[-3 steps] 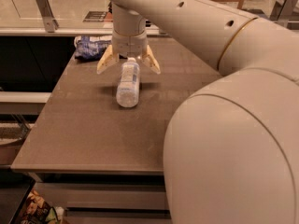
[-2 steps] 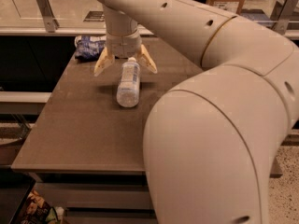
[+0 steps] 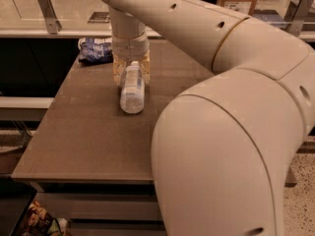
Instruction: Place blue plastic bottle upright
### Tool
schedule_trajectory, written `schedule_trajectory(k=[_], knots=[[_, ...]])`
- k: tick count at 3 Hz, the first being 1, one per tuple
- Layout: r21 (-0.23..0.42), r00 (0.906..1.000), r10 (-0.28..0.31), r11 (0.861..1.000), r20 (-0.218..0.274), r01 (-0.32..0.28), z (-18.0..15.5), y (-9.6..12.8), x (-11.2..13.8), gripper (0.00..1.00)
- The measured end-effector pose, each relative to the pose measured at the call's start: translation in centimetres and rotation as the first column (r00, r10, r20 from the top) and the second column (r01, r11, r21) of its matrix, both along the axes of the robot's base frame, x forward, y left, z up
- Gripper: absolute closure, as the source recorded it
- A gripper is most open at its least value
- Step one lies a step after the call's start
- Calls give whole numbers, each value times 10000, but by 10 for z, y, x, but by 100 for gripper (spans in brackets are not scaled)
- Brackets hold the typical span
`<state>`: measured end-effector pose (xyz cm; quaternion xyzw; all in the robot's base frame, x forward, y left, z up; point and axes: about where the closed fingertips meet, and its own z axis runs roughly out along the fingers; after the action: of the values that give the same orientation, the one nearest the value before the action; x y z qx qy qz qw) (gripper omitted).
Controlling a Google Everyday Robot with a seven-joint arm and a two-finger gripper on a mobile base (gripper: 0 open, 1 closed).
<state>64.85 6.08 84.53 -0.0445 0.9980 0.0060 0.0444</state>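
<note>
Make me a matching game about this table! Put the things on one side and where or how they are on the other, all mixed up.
Things:
1. water bottle
2. snack bag
3. hand
4. table

Place or state:
A. at the table's far left corner
B. brown, under all the rest
C. lying on its side
D. closing on the bottle's cap end

Pairs: 1-C, 2-A, 3-D, 4-B

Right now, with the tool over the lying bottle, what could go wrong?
The tool straddles the bottle near its far end, away from the middle: on lifting, it may pivot or slip out. Lying on its round side, the bottle could roll across the table if nudged.
</note>
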Motion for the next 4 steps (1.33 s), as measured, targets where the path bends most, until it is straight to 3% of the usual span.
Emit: schedule_trajectory(k=[2, 3, 4], knots=[[79, 10000, 11, 10000, 93, -12, -3, 2, 4, 87], [111, 9999, 17, 9999, 131, -19, -5, 4, 5, 100], [113, 9999, 19, 9999, 135, -20, -4, 4, 5, 100]])
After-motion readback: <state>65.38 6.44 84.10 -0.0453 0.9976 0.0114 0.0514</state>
